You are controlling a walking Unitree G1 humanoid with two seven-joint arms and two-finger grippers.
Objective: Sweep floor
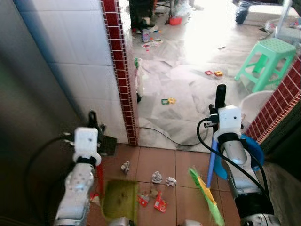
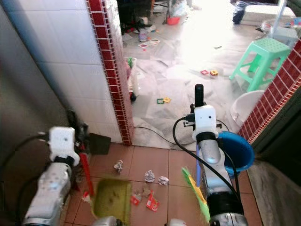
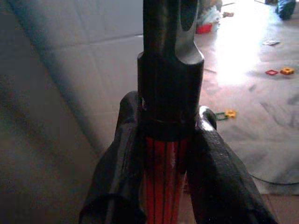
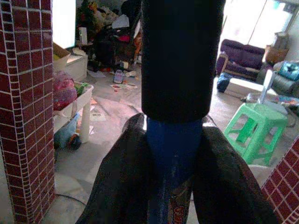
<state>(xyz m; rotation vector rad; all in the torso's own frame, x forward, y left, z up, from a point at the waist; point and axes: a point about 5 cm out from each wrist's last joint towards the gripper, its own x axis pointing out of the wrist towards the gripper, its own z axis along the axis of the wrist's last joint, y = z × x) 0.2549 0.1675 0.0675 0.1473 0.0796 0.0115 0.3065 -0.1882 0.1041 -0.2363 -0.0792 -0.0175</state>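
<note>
My left gripper [image 1: 94,125] is shut on the red handle [image 3: 163,182] of a green dustpan [image 1: 120,200], which rests on the brown tile floor before me. My right gripper [image 1: 217,112] is shut on the blue broom handle [image 4: 173,154] just under its black end cap [image 4: 180,56]. The broom's green and yellow bristles [image 1: 207,195] touch the floor to the right of the dustpan. Crumpled paper balls [image 1: 156,177] and red wrappers [image 1: 160,203] lie between pan and broom; another paper ball [image 1: 125,166] lies nearer the wall.
A red-tiled pillar edge [image 1: 123,80] and white tiled wall stand at left. A blue basin [image 1: 254,150] and white bucket [image 1: 256,106] sit beside a red-tiled wall at right. Beyond are a black cable [image 1: 164,136], scattered toys [image 1: 214,73] and a green stool [image 1: 268,59].
</note>
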